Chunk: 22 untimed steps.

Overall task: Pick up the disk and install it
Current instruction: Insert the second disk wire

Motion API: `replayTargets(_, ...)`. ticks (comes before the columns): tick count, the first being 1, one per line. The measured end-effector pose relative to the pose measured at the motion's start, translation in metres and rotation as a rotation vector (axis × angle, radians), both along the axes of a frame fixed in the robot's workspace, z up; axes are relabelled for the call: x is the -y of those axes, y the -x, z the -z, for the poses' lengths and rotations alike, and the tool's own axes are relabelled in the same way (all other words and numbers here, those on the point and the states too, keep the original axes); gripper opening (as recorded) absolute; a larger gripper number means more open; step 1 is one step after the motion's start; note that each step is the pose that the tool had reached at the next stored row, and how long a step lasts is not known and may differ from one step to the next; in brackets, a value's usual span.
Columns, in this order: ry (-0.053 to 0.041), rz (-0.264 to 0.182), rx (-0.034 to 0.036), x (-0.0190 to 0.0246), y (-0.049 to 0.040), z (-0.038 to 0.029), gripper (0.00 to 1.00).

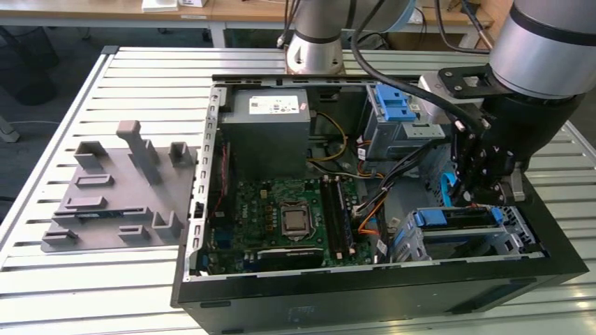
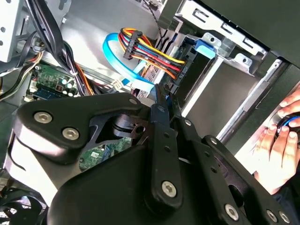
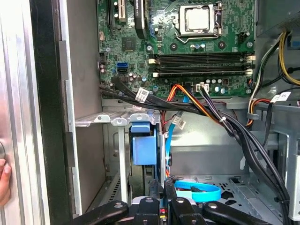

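the disk [image 1: 463, 218] sits in a drive cage at the corner of the open computer case [image 1: 373, 293] on the exterior view's right, its blue rail showing and most of its body hidden by the cage. the gripper [image 1: 490, 185] hangs just above it; in both wrist views its fingers [image 2: 164, 105] are nearly closed, most likely on something thin. the second wrist view shows coloured power cables [image 2: 150, 49] and a person's hand [image 2: 281, 140] at the case's outer edge. the first wrist view shows the motherboard [image 3: 187, 42].
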<state>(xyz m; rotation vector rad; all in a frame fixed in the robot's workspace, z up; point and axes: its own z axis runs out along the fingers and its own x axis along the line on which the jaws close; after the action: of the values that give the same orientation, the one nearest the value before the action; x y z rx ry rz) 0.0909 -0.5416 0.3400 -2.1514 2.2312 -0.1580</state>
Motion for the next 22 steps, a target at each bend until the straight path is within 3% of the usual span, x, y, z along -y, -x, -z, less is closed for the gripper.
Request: replayTargets(22, -0.0002, -0.001, 0.0027, 0.0060, -0.0002, 0.0064, 0.16)
